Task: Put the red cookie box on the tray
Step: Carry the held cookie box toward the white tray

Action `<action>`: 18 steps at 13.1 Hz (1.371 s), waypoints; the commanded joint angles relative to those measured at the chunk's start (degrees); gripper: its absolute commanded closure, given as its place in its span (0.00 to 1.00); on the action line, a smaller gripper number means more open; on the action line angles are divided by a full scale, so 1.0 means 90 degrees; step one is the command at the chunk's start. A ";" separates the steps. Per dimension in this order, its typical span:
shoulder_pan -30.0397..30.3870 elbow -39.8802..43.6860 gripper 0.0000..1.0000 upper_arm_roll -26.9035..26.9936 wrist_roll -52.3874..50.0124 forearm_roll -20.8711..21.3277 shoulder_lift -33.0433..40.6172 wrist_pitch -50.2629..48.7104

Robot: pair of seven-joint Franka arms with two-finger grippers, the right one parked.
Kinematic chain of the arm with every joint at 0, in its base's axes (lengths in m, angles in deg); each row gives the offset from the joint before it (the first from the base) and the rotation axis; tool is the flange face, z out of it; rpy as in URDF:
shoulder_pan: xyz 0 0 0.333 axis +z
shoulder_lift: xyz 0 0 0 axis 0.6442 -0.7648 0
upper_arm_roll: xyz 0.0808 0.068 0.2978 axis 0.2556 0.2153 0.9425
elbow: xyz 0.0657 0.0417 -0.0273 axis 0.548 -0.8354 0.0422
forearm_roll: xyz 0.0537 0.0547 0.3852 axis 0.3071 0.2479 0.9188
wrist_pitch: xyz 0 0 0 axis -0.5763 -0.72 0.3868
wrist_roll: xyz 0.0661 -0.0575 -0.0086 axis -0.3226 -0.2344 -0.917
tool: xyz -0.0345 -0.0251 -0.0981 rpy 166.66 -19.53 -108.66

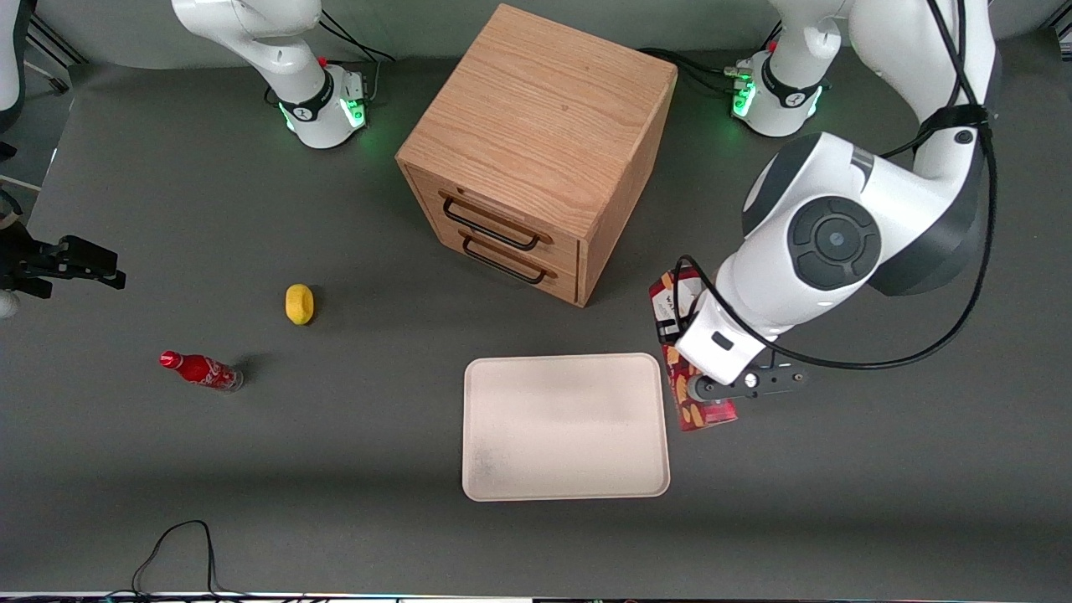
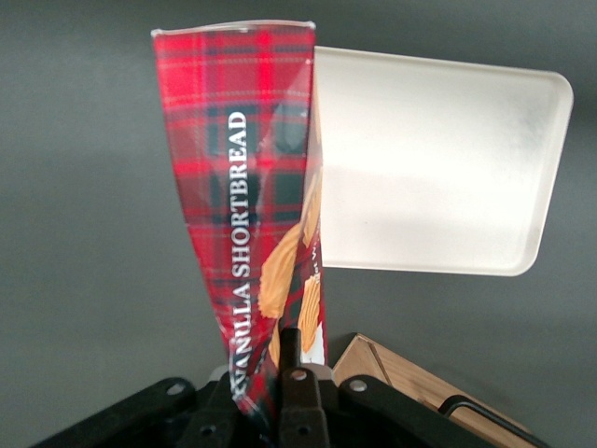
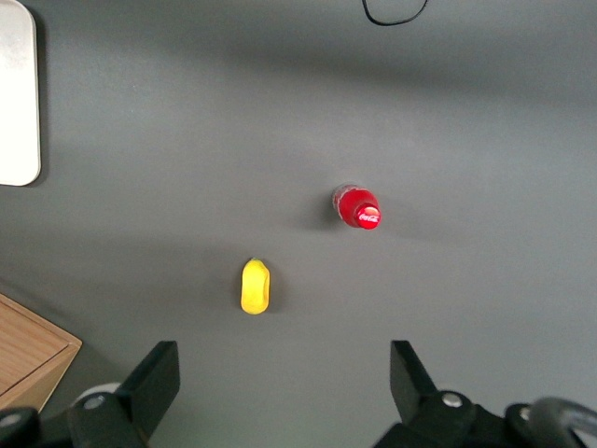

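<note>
- One gripper (image 1: pixel 702 387) of ours is clamping the red cookie box (image 1: pixel 692 400) near its end, fingers (image 2: pixel 297 397) closed on the cardboard.
- We are holding the box lifted and tilted just beside the tray (image 1: pixel 565 425), at the tray's edge toward the working arm's end of the counter (image 1: pixel 335 469).
- We are seeing the wooden drawer cabinet (image 1: pixel 536 151) standing farther from the front camera than the tray.
</note>
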State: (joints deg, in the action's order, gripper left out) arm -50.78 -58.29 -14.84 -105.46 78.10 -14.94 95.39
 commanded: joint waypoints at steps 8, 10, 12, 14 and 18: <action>-0.0572 0.0536 1.00 0.0121 0.0335 0.0617 -0.0984 0.0537; -0.0582 0.0516 1.00 0.0121 0.0335 0.0774 -0.1208 0.0645; -0.0572 0.0137 1.00 0.0131 0.0335 0.0920 -0.1268 0.1092; -0.0533 -0.0342 1.00 0.0218 0.0403 0.1077 -0.1316 0.1580; -0.0572 -0.0412 1.00 0.0355 0.0403 0.1448 -0.1736 0.1973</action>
State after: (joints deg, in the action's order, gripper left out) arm -55.16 -61.97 -12.54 -102.48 89.46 -30.14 112.40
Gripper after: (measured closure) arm 0.930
